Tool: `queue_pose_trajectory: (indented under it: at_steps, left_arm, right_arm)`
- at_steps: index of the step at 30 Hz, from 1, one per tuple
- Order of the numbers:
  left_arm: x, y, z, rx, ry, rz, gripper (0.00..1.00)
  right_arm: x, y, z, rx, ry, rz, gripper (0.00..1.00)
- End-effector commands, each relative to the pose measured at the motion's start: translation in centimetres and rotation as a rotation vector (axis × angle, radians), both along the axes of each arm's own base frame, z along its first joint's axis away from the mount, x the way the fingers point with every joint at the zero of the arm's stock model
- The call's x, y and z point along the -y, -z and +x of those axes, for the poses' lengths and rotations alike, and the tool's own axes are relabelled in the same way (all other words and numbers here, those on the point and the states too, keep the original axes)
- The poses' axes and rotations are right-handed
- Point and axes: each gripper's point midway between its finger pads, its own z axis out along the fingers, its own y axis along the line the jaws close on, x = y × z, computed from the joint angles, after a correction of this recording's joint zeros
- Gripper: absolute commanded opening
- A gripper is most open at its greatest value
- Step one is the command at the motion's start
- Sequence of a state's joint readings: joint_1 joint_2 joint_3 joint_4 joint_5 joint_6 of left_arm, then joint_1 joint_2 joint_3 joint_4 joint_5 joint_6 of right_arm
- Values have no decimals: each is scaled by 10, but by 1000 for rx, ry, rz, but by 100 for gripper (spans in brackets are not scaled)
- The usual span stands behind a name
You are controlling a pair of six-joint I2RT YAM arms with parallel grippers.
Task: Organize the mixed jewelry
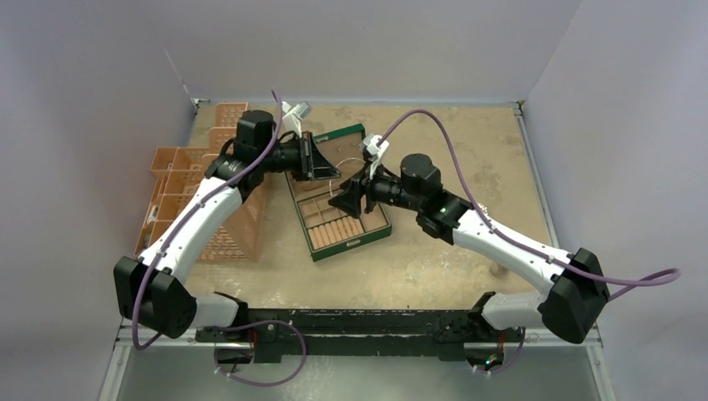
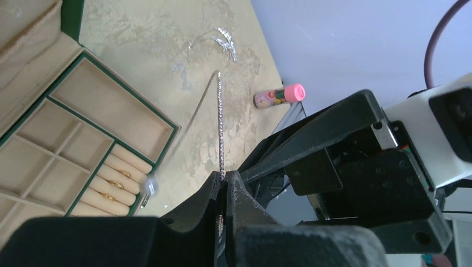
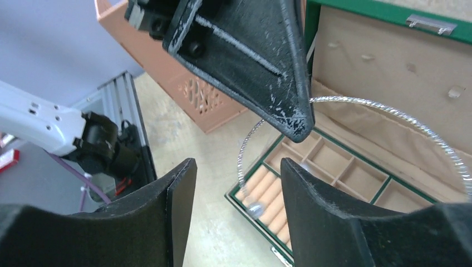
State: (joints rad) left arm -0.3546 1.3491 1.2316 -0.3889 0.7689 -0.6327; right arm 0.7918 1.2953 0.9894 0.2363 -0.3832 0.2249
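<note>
Thin silver hoop (image 2: 221,128) held aloft; glittery chain (image 2: 227,40) lies loose.

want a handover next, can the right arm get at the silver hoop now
Probably yes: the right gripper is open, facing the silver hoop with nothing between; the left gripper pinches just one spot.

Even, soft light; blurred foregrounds

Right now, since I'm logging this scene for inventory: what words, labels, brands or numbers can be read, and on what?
No text can be read in any view.
Pink-capped tube: colourful printed label, too small and blurred to read.
Green jewelry box: no lettering visible.
Thin silver wire hoop: no marking visible.
</note>
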Motion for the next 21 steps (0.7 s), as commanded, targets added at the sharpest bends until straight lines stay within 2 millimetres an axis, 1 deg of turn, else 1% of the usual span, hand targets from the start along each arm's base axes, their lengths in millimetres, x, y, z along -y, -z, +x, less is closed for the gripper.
queue_pose_trajectory:
  at_steps: [1, 3, 7, 10, 12, 14, 16, 19, 21]
  left_arm:
    - [-5, -28, 4, 176, -33, -34, 0]
    - [-8, -32, 4, 216, -53, -38, 0]
    - [-15, -44, 2, 298, -106, -53, 0]
    - [-20, -52, 0, 343, -143, -71, 0]
    - [-24, -57, -3, 367, -168, -84, 0]
    - [-27, -63, -6, 393, -189, -100, 0]
    - [-30, -69, -10, 420, -204, -118, 0]
    - [-35, -78, -16, 452, -225, -138, 0]
    - [-38, -81, -19, 463, -240, -146, 0]
  right_arm:
    - [4, -59, 3, 37, 80, 215, 61]
    - [13, -73, 0, 24, 124, 301, 62]
    - [35, -87, 6, -41, 261, 421, 63]
    - [54, -95, 14, -80, 378, 514, 64]
    - [65, -94, 22, -103, 453, 560, 66]
    - [65, -85, 25, -130, 477, 563, 69]
    - [61, -72, 31, -170, 498, 539, 70]
    - [55, -65, 43, -202, 537, 523, 70]
    - [47, -60, 46, -214, 520, 506, 70]
